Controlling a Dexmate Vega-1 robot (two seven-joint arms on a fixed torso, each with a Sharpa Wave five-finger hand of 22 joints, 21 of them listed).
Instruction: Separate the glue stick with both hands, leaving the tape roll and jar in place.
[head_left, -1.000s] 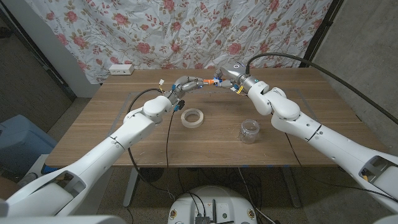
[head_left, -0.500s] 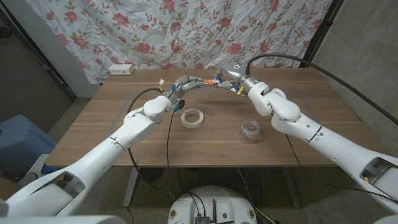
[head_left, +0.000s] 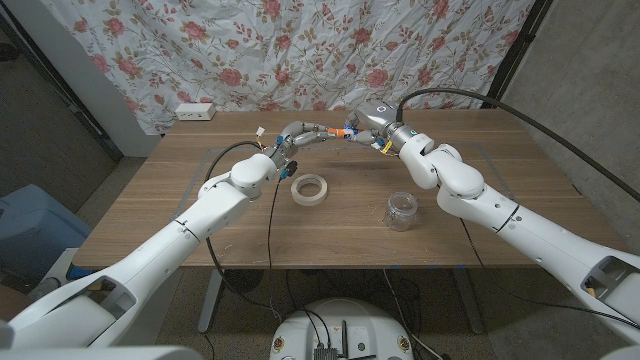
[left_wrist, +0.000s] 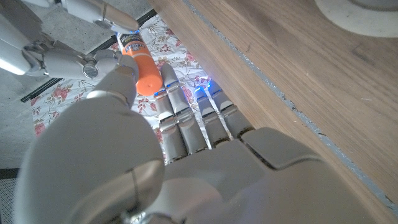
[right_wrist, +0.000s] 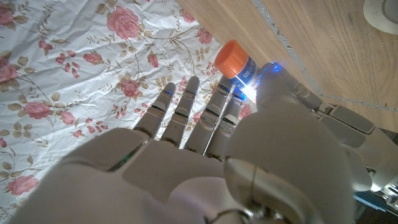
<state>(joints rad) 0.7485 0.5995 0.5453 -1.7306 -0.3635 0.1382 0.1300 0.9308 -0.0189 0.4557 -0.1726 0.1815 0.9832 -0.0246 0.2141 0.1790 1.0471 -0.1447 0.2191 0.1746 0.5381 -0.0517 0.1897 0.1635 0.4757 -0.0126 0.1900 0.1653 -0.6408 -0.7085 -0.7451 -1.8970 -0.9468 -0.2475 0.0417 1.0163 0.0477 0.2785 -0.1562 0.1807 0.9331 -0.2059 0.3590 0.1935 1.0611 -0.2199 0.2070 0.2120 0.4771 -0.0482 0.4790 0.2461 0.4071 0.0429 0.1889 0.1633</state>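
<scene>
An orange glue stick (head_left: 344, 130) hangs in the air over the far middle of the table, held between both hands. My left hand (head_left: 304, 134) pinches its orange part (left_wrist: 142, 64) between thumb and fingers. My right hand (head_left: 376, 122) grips the other end, and its fingers (left_wrist: 109, 14) close on the labelled end. In the right wrist view the orange end (right_wrist: 231, 58) points out past my right hand (right_wrist: 205, 155). The stick looks to be in one piece. The tape roll (head_left: 310, 188) lies flat mid-table, and the clear jar (head_left: 401, 211) stands to its right.
A flowered cloth (head_left: 330, 50) hangs behind the table's far edge. A white power strip (head_left: 195, 111) lies at the far left corner. Black cables run from both arms across and off the table (head_left: 150, 215).
My right forearm has shifted very slightly to the right. Both hands stay on the glue stick at the same spot.
</scene>
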